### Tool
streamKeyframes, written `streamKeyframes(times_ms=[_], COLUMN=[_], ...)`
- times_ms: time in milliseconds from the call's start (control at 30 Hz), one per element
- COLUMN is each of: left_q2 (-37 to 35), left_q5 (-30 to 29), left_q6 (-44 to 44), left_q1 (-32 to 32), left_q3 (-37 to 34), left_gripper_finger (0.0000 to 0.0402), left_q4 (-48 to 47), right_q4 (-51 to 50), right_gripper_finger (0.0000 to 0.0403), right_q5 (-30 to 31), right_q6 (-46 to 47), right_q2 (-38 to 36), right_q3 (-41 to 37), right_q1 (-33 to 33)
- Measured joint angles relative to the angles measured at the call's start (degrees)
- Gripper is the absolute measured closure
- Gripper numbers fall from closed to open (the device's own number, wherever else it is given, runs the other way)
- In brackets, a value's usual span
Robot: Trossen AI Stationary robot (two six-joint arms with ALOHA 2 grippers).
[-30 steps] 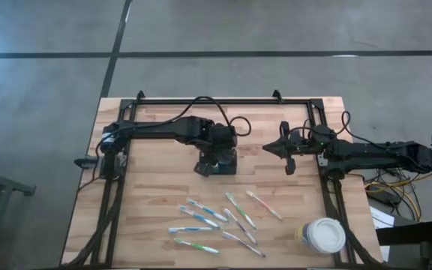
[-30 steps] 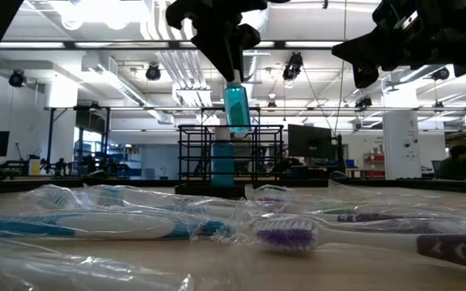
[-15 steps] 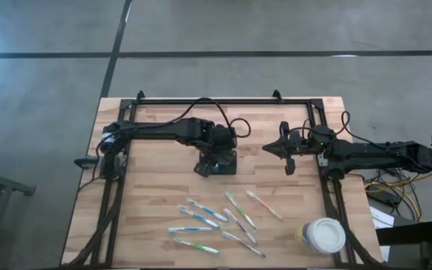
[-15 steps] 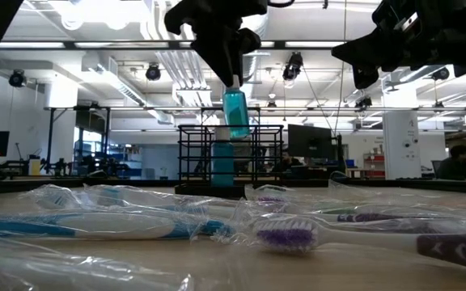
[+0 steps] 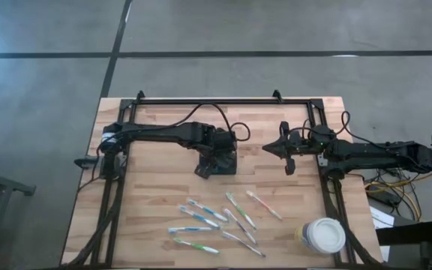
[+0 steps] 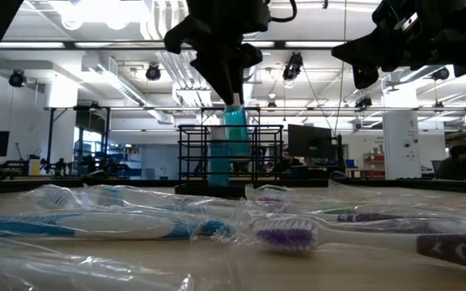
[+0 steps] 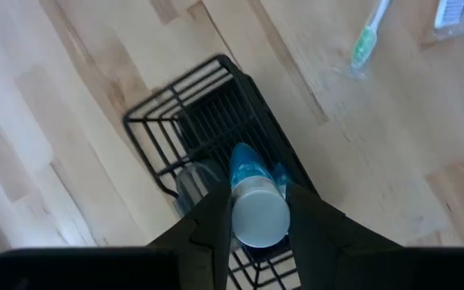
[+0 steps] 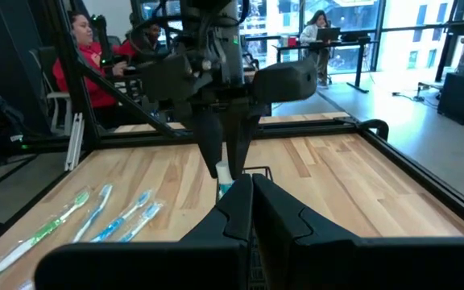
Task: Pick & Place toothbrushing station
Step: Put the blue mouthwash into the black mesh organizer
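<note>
Wooden table (image 5: 156, 195): black caddy (image 5: 217, 163) mid-table; wrapped toothbrushes (image 5: 220, 221) scattered toward near edge; lidded cup (image 5: 324, 235) at near right corner.

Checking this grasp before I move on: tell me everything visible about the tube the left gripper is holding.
The tube is small, translucent teal-blue plastic with a round white cap. The left gripper is shut on its cap end, a dark finger on either side. It hangs upright, cap up, its lower part already inside the black wire-mesh caddy, which stands on the wooden table. Whether it touches the caddy floor cannot be told.
</note>
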Motion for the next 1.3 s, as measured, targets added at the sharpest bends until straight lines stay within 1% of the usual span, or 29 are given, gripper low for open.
streamKeyframes(times_ms=[867, 1300], left_q2=[0.3, 0.3], left_q5=[0.0, 0.0], left_q6=[2.3, 2.6], left_q1=[0.3, 0.6], left_q3=[-9.2, -10.2], left_gripper_finger=[0.0303, 0.0301], left_q4=[9.7, 11.2], right_q4=[-0.5, -0.5], right_gripper_finger=[0.0394, 0.0394], right_q5=[0.0, 0.0], right_q6=[-0.2, -0.4], right_q2=[0.0, 0.0], right_q3=[-0.1, -0.1], right_q1=[0.0, 0.0])
